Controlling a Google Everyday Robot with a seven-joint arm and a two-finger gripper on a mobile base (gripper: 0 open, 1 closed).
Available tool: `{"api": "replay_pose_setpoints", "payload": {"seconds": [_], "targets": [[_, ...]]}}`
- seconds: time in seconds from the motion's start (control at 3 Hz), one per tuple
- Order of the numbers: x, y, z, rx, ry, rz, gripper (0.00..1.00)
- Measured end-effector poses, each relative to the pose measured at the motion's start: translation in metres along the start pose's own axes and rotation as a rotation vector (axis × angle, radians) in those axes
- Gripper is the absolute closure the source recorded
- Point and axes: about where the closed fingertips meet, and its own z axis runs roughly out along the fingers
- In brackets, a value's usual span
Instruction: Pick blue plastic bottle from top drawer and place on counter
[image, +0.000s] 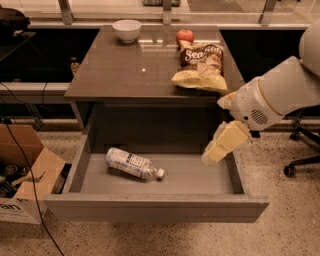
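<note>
The blue plastic bottle (131, 163) lies on its side in the open top drawer (155, 206), left of the middle, with its white cap pointing right. The counter (130, 65) is the glossy grey-brown top above the drawer. My gripper (209, 158) hangs from the white arm (272, 97) over the right end of the drawer, pointing down and to the left. It is well to the right of the bottle and apart from it, with nothing seen in it.
On the counter stand a white bowl (126, 29) at the back, a red apple (185, 36), and a dark and yellow chip bag (196, 80) at the right. A cardboard box (22, 192) and cables lie left; a chair base (300, 162) stands right.
</note>
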Motion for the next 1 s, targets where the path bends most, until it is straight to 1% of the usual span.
{"api": "replay_pose_setpoints", "payload": {"seconds": [0.33,0.67,1.0], "targets": [[-0.001,0.002,0.05,-0.05,-0.038,0.01,0.0],[-0.008,0.0,0.118,-0.129,-0.119,0.041,0.0],[-0.012,-0.004,0.159,-0.176,-0.166,0.057,0.0]]}}
